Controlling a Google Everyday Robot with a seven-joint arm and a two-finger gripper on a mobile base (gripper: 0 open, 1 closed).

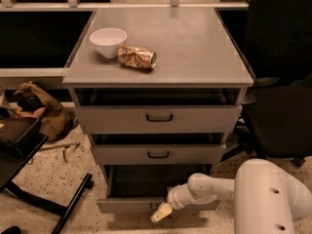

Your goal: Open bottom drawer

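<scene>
The bottom drawer (126, 204) is the lowest of three grey fronts on the cabinet. It stands pulled out, and its dark inside shows above the front panel. Its handle is hidden behind my gripper (161, 211), which sits at the centre of the drawer front, its cream fingertips pointing down and left. My white arm (214, 186) reaches in from the lower right. The middle drawer (158, 154) and top drawer (159, 117) each show a black loop handle.
A white bowl (108, 41) and a crushed can (137, 57) lie on the cabinet top (195, 43). A black chair (280, 111) stands at the right. A black stand leg (73, 204) and a brown cloth (41, 108) lie on the speckled floor at left.
</scene>
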